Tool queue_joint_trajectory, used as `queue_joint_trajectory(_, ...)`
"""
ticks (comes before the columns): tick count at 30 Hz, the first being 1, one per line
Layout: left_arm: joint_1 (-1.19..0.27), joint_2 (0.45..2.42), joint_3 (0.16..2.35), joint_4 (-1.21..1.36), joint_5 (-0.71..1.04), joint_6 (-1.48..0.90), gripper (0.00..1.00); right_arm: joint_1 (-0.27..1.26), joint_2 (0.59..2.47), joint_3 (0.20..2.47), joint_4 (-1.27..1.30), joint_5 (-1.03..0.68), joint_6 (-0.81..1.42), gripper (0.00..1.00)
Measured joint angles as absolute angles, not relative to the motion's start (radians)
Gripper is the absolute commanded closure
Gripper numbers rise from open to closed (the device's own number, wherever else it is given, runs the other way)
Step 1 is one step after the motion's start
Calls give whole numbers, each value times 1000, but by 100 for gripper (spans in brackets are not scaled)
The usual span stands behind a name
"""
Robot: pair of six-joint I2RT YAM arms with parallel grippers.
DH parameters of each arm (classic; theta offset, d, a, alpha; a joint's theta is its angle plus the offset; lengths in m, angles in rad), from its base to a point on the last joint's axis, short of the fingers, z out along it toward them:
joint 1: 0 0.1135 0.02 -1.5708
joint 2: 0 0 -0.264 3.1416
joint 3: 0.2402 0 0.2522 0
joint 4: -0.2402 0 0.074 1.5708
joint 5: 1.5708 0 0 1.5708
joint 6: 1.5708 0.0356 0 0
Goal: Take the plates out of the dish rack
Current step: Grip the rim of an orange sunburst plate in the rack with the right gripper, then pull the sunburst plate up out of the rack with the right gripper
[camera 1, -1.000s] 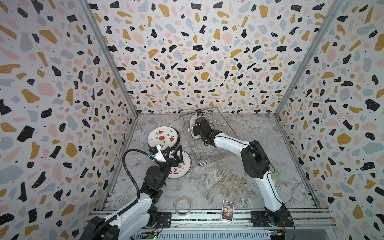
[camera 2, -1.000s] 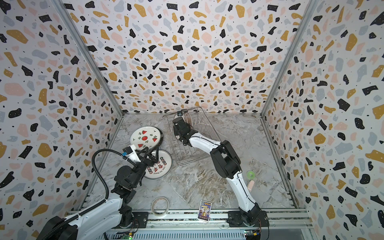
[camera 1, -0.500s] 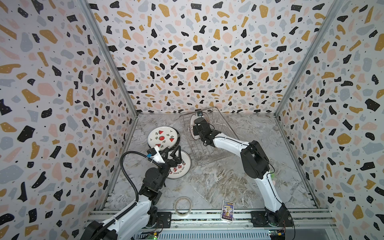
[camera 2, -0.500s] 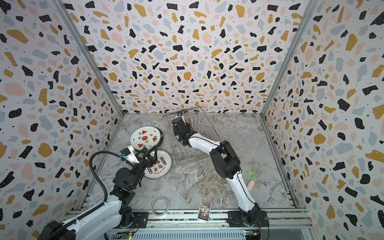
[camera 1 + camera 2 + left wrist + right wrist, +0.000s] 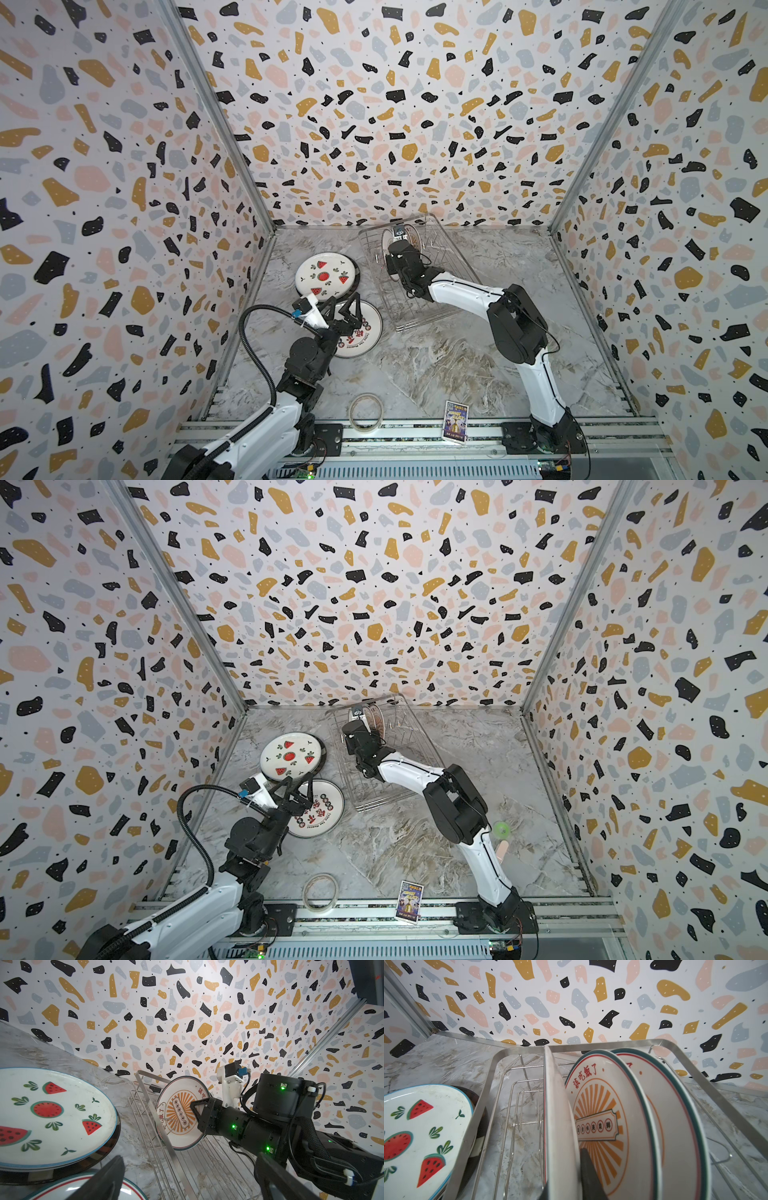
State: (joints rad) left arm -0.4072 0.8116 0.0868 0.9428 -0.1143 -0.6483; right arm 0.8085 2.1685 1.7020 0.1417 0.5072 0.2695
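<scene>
Right gripper [image 5: 564,1180]: jaws pressed together on the rim of the front plate [image 5: 556,1115], one finger [image 5: 588,1169] laid against its back. That plate stands on edge in the rack [image 5: 612,1043], at its far left end. A second plate [image 5: 602,1118], printed with an orange sunburst, and a third plate [image 5: 675,1118] stand upright close behind it. The right arm [image 5: 461,291] reaches low across the rack from a raised elbow over the table's right half; its base sits on the near rail [image 5: 415,434]. Left gripper [image 5: 340,311]: jaws spread wide, holding nothing, poised over the lettered plate [image 5: 368,332], which lies flat on the table [image 5: 457,365]; it is not touching the plate. The left arm [image 5: 270,419] rises from the near left corner, folded at the elbow, with the wrist pointing toward the rack. The watermelon plate [image 5: 326,276] lies flat on a dark plate [image 5: 481,1118], just beyond the lettered plate and just beside the rack's left rim. The rack sits skewed at the far middle of the table, near the back wall [image 5: 415,124]. A tape ring [image 5: 365,411] and a card [image 5: 456,419] lie at the near edge, well apart from both grippers.
</scene>
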Motion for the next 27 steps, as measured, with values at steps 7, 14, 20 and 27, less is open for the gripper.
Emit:
queue_joint_trajectory(7,-407,794,86,940,-114,-652,0,822,2105,1664,187,540,228,90)
queue_joint_trajectory(14,-407,767,87,905,-114,-643,0,832,2000,1532,263,543,205,90)
queue_joint_trajectory(20,-409,717,87,860,-114,-635,0,833,1864,1375,345,509,196,91)
queue_joint_trajectory(27,-414,745,89,849,-41,-632,0,821,1702,1208,437,408,210,92)
